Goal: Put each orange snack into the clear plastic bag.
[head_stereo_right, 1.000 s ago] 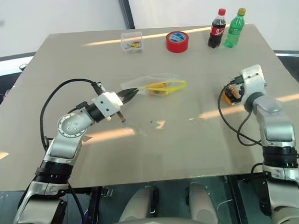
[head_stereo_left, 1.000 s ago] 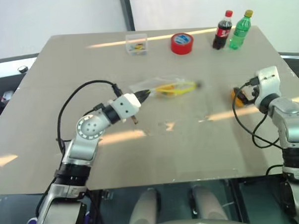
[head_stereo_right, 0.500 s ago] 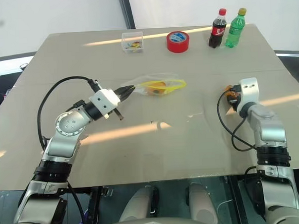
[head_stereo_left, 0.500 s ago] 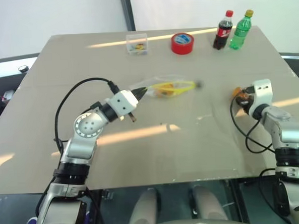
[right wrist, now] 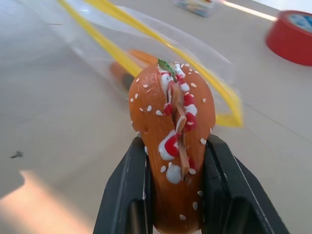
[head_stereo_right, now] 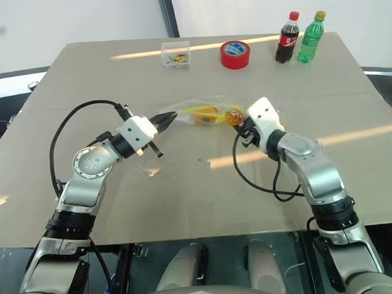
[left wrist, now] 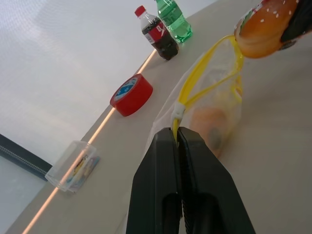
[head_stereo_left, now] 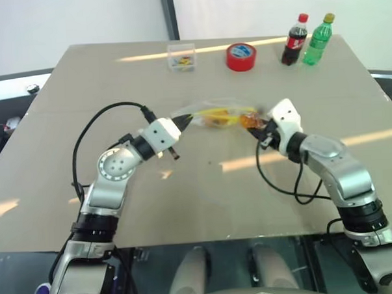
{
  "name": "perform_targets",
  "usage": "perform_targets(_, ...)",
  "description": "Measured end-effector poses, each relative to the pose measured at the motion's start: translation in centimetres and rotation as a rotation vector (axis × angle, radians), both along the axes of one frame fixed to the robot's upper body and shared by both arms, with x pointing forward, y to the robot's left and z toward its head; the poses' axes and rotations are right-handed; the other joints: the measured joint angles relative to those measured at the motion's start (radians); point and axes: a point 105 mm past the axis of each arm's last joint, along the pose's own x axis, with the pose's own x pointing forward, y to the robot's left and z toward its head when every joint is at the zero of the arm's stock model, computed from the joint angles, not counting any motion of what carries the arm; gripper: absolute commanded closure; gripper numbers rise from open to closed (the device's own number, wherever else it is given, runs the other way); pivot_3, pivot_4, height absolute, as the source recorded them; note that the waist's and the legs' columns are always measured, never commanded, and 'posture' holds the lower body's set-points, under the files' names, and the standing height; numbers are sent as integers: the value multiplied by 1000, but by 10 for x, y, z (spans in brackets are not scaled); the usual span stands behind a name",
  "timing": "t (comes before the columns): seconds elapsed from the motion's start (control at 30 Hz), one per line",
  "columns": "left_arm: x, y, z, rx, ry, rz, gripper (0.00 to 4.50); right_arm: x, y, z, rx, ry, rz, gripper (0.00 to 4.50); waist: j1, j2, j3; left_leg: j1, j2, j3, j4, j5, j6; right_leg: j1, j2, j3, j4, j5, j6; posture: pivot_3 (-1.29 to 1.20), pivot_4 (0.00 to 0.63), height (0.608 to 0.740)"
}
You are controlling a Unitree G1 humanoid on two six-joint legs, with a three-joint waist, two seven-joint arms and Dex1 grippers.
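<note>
The clear plastic bag (head_stereo_right: 204, 113) lies mid-table with its yellow seal strip held open like a loop. My left gripper (left wrist: 176, 138) is shut on the bag's yellow strip at its left end. One orange snack (left wrist: 210, 121) lies inside the bag. My right gripper (right wrist: 175, 161) is shut on the other orange snack (right wrist: 171, 141), a burger-shaped lump with pale speckles, held just at the bag's open right end (head_stereo_right: 234, 117).
At the table's far edge stand a small clear box (head_stereo_right: 175, 54), a red tape roll (head_stereo_right: 235, 54), a cola bottle (head_stereo_right: 285, 38) and a green bottle (head_stereo_right: 310, 36). Black cables loop from both wrists over the beige table (head_stereo_right: 185, 199).
My right gripper closed on the orange snack at the table's right side and carried it left to the bag's open end. My left gripper has stayed put on the bag's strip.
</note>
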Motion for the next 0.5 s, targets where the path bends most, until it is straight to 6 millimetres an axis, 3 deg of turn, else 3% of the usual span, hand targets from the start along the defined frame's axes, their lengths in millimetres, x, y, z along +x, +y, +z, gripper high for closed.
perform_targets(0.17, -10, -7, 1, 8, -4, -47, 4500, 7, 16, 5, -15, -6, 40, 3441, -5, 0, 0, -1, 0, 0, 0, 0, 0, -1, 0, 0, 0, 0, 0, 0, 150, 740)
perform_targets(0.3, -25, -12, -12, 66, 28, -107, 4500, 12, 27, 10, 22, 14, 61, 3441, -4, 0, 0, -2, 0, 1, 0, 0, 0, -3, 0, 1, 1, 0, 0, 0, 150, 740)
perform_targets(0.5, -32, -13, -21, 85, 60, -130, 4500, 8, 25, 15, 86, 85, 122, 3441, 0, 0, 0, -3, 0, 0, 0, 0, 0, -4, 0, 0, 1, 0, 0, 0, 150, 740)
